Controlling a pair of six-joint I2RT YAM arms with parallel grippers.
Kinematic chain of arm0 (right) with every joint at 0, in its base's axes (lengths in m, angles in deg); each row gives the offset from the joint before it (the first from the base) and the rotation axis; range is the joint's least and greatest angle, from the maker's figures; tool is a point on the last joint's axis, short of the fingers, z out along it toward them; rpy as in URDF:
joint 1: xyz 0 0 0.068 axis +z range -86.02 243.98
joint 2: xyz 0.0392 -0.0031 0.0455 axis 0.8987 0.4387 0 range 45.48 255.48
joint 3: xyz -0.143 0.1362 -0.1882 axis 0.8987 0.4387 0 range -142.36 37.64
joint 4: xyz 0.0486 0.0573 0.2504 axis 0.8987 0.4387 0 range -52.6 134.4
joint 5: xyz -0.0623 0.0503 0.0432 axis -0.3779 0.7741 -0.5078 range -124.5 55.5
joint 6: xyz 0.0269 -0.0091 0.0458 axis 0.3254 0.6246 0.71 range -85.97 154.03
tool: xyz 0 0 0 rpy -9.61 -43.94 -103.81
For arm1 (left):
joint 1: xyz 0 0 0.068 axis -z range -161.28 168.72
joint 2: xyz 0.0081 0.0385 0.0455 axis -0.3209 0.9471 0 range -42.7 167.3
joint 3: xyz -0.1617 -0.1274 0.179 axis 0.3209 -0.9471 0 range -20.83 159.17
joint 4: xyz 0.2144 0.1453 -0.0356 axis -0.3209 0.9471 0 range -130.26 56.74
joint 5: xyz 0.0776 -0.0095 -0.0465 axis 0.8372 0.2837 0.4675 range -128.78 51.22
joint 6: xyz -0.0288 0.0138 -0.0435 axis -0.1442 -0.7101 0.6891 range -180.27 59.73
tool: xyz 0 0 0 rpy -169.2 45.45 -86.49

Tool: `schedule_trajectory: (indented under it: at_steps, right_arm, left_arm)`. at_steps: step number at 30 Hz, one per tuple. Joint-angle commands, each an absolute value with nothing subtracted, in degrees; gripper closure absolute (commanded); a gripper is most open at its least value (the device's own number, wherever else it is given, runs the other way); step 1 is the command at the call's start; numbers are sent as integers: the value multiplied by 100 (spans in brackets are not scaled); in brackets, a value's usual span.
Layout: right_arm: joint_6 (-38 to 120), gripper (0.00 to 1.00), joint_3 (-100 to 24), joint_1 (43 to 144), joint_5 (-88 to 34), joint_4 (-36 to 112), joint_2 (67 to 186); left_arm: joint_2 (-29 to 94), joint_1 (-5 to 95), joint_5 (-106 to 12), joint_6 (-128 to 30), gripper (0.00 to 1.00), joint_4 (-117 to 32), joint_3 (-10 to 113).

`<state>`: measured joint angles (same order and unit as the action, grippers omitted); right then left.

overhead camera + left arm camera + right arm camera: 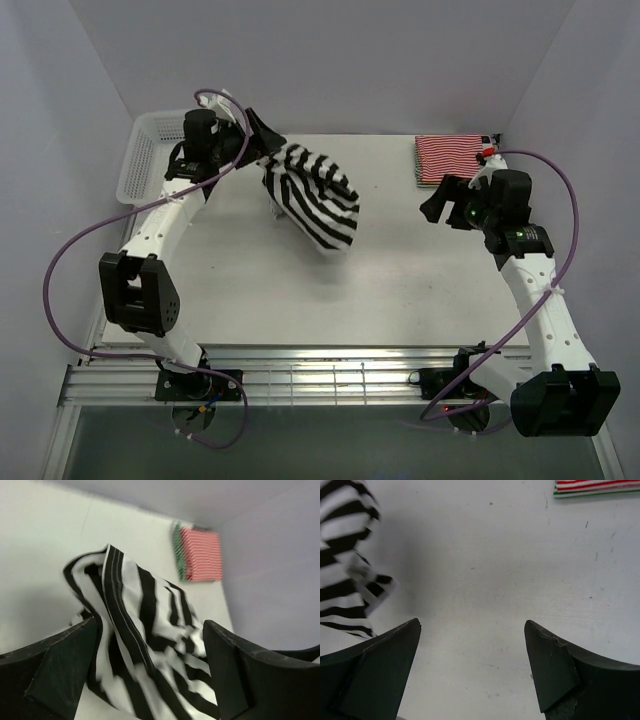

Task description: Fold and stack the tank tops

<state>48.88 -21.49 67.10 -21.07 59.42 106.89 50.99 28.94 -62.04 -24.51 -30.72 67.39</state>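
Read the overhead view as a clock, with 12 at the far wall. Your left pincer [150, 625] stands wide, its two black fingers well apart. The black-and-white tank top [315, 195] bunches just beside it, running from about 12 o'clock down toward the middle of the worktop [300, 300]. Its upper end sits at the fingers and its lower corner is blurred. In the left wrist view the cloth runs between and beneath the fingers; you cannot tell whether it touches either one. Your right pincer [472, 625] is wide too, at about 3 o'clock, with only bare worktop between its fingers.

The red-and-white tank top [452, 158] lies folded flat as a neat rectangle at 2 o'clock, tight in the far right corner and close to both walls. The green-and-white tank top [176, 555] lies under it, with only its edge showing. The white mesh basket [140, 160] sits at 10 o'clock against the left edge, beside your left wrist.

Your open room is the near half, from 4 round to 8 o'clock. It is a smooth pale sheet with a few small scuffs, ending at a slotted metal rail [330, 380] on the near edge. The loose top is soft, crumpled and broad-striped, while the folded two are thin-striped and lie flat.
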Motion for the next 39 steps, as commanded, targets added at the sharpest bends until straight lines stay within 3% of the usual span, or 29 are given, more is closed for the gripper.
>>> schedule_trajectory:
  at_steps: [1, 7, 16, 22, 25, 35, 38, 39]
  right_arm:
    - [4985, 10, -2037, 6706, -2325, 6833, 10437]
    - [4836, 10, -1615, 6776, -1956, 6852, 10401]
    - [4590, 10, -1658, 8567, -2315, 5982, 11200]
    - [4405, 10, -2316, 9280, -2764, 5464, 12518]
    - [4221, 10, -2851, 9439, -2825, 5130, 13221]
    - [3535, 7, -5031, 10028, -3124, 5470, 15715]
    - [3473, 2, -5630, 10098, -3133, 5638, 16226]
    - [3473, 1, -5823, 10107, -3212, 5682, 16333]
  left_arm:
    - [5213, 2900, -6495, -2486, 2, -2322, 6145]
    - [4828, 3259, -5786, -2336, 2, -1540, 4899]
    - [3544, 3366, -4740, -2072, 2, -950, 3306]
    - [4130, 3331, -4187, -2055, 2, -1098, 3515]
    - [4719, 3199, -4456, -2046, 3, -1485, 3866]
    - [6303, 3032, -5117, -2046, 40, -1969, 4895]
    - [6523, 3032, -5196, -2072, 59, -1987, 5079]
    - [6593, 3032, -5266, -2081, 71, -1996, 5106]
